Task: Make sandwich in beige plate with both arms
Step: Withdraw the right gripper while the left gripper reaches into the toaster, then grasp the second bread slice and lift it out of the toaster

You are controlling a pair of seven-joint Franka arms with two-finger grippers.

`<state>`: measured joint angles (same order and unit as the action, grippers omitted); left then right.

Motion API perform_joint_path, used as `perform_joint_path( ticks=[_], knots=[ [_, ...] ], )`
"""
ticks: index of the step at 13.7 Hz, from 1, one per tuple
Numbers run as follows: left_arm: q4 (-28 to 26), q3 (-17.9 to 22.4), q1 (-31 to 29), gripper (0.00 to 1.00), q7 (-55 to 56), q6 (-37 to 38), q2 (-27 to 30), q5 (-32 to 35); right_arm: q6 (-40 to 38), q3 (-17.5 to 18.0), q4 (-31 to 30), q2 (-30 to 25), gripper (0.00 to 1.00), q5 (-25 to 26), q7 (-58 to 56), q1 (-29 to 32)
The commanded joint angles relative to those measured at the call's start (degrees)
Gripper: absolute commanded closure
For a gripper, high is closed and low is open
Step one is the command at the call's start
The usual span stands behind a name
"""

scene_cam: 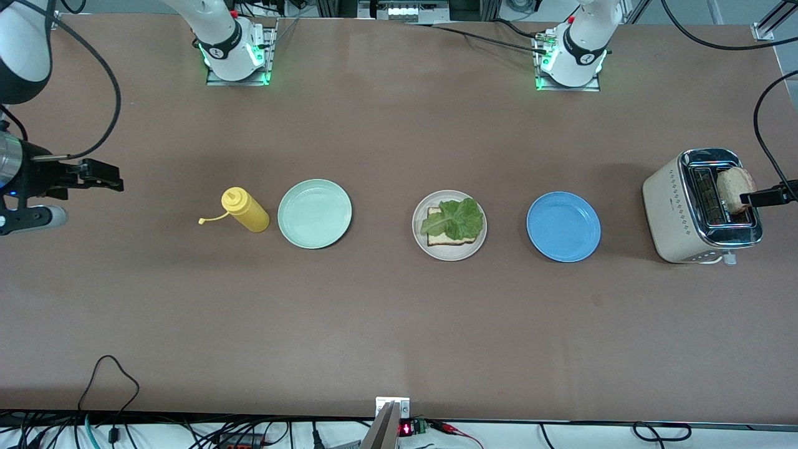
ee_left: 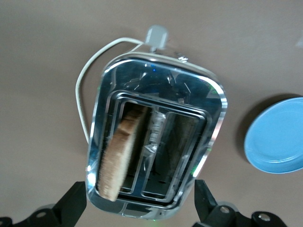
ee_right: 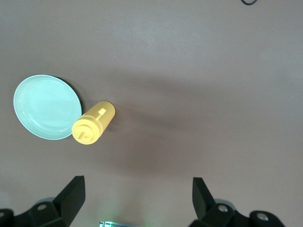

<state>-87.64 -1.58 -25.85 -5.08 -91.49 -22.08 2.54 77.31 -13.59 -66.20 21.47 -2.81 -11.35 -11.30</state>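
Front view: a brown table is seen from above. The beige plate (scene_cam: 449,225) sits mid-table, and on it a slice of bread (scene_cam: 446,234) is laid with a lettuce leaf (scene_cam: 456,217) over it — the sandwich is half built. A mint-green plate (scene_cam: 315,213) and a yellow squeeze bottle (scene_cam: 245,210) lie toward the right arm's end of the table; a blue plate (scene_cam: 563,226) and a toaster (scene_cam: 703,206) lie toward the left arm's end. A second slice of bread (scene_cam: 735,189) stands in a toaster slot. The right gripper (scene_cam: 93,174) is held over bare table past the bottle, apparently waiting, while only the fingertip of the left gripper (scene_cam: 770,196) shows, over the toaster.

Left wrist view: the toaster (ee_left: 156,137) is seen from straight above, its slice (ee_left: 118,158) upright in one slot. The left gripper (ee_left: 137,208) is spread wide apart, holding nothing.

Right wrist view: the bottle (ee_right: 93,123) and mint-green plate (ee_right: 46,107) are seen below. The right gripper (ee_right: 137,198) is likewise spread apart and empty.

The standing slice is judged light, soft and crumbly — it would best be pinched gently across its flat faces near the raised top edge
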Motion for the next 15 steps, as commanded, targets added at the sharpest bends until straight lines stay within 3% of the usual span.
perform_joint_path(
  ticks=[1,4,5,7,8,9,11,15],
  knots=[
    [1.8,-0.6,-1.3,0.0,-1.9,1.0,-2.6,1.1,0.3,0.5,-1.8,-1.2,0.0,1.0,-0.9,1.0],
    [1.5,-0.6,-3.2,0.02,-3.1,1.3,-4.7,0.9,8.3,2.1,-14.8,-10.6,0.0,0.5,-0.8,2.3],
    [1.4,-0.6,-3.2,0.11,-3.1,1.5,-5.1,0.9,11.1,3.5,-20.3,-14.9,0.0,1.0,-0.8,3.4],
    [1.4,-0.6,-3.2,0.43,-3.0,2.4,-5.2,0.9,12.2,10.3,-25.1,-19.4,0.0,2.4,-0.7,9.7],
    [1.3,-0.6,-3.2,0.69,-3.1,2.8,-5.3,0.9,12.2,13.2,-25.9,-20.5,0.0,3.9,-0.2,11.2],
    [1.2,-0.6,-3.2,0.79,-3.5,3.5,-5.3,0.9,11.9,14.3,-26.5,-21.5,0.0,6.7,0.3,11.1],
    [1.2,-0.6,-3.3,0.96,-5.5,4.4,-5.2,0.9,11.8,14.9,-27.8,-22.5,0.0,7.3,0.7,11.6],
    [2.0,-0.7,-3.8,1.0,-10.8,6.0,-4.4,0.7,12.8,14.9,-27.2,-20.8,0.0,7.1,0.9,13.5]
  ],
)
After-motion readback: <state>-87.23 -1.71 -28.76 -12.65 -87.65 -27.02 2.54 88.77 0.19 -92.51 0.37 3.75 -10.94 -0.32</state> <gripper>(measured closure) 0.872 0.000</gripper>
